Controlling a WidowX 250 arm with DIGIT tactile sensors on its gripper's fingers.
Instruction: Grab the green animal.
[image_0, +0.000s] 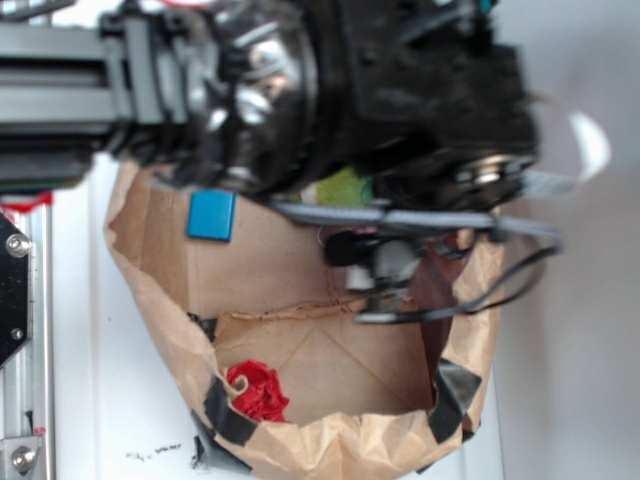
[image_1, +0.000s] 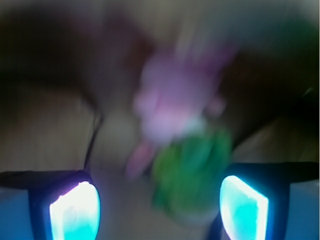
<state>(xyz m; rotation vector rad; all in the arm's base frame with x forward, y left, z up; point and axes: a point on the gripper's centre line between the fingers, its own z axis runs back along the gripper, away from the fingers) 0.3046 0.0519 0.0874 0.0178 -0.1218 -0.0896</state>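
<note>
Green plush shows between the two glowing fingers (image_1: 75, 210) in the wrist view: the frog (image_1: 192, 170) lies just ahead of the gripper (image_1: 159, 207), nearer the right finger than the left, with a clear gap on the left side. The jaws stand spread wide, holding nothing. A pink bunny (image_1: 175, 97) lies just beyond the frog and seems to touch its far end, though blur hides the exact contact. In the exterior view the arm covers most of the scene; only a sliver of the frog (image_0: 345, 187) peeks out near the back edge of the brown paper tray (image_0: 160, 260), well away from the blue block (image_0: 211, 215) by the left wall and the red crumpled thing (image_0: 258, 390) near the front edge. The frog's long axis cannot be told from this blur. To my eye, the gripper needs a small shift to its right and a descent before closing, keeping clear of the bunny.
</note>
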